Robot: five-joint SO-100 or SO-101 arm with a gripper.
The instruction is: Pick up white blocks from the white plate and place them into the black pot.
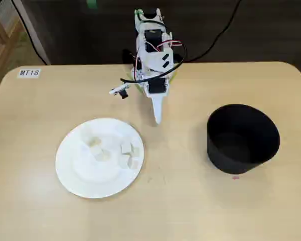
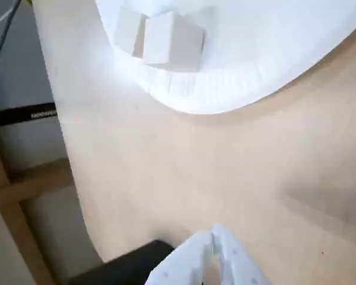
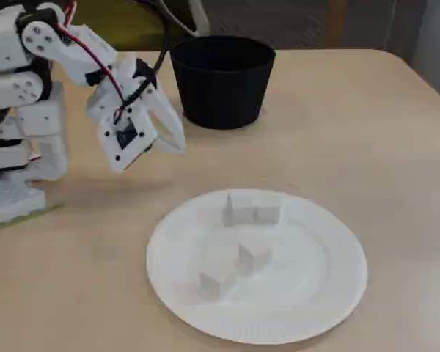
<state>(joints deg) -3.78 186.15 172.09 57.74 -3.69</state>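
A large round white paper plate [image 1: 70,165] with a finely ribbed rim lies flat on the pale wooden tabletop [image 1: 180,201]. Several small matte cream cubes [image 3: 253,257] sit loosely scattered on it. Well apart stands a matte black straight-walled cylindrical pot [image 1: 242,138], its wide mouth unobstructed. The white plastic two-finger gripper [image 3: 177,143] hangs above bare table between plate and pot, fingers pressed together, holding nothing. A "MT18" label [image 1: 29,73] marks a table corner.
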